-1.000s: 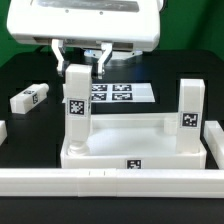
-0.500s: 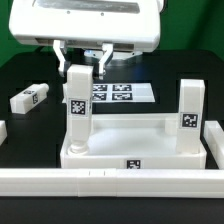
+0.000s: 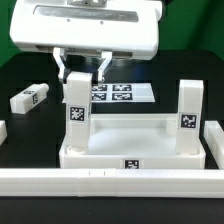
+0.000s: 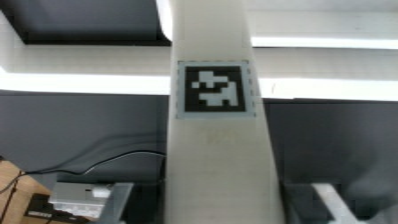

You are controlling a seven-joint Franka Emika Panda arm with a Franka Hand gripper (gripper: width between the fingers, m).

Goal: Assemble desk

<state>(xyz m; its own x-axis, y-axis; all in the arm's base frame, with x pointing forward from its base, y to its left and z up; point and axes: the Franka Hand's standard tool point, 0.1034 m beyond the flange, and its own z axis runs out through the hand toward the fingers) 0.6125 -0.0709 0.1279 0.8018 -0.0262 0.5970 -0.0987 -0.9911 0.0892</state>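
You are looking at a black bench [image 3: 30,70] with a long white rail [image 3: 110,178] across its front edge. At the exterior view's left, a loose leg [image 3: 30,98] lies flat on the bench, well apart from the rest. Next comes the standing leg [image 3: 76,115], upright in the tabletop's corner on that side. The fingers [image 3: 64,66] straddle its top, partly spread. You cannot tell from either view whether they clamp it or merely flank it. In the wrist view the standing leg [image 4: 217,100] runs straight through the middle, tag facing the camera. Behind it in the exterior view the marker board [image 3: 112,93] lies flat. The tabletop [image 3: 130,150] sits just behind the rail, rim up. At its corner on the exterior view's right a second standing leg [image 3: 190,108] is upright.
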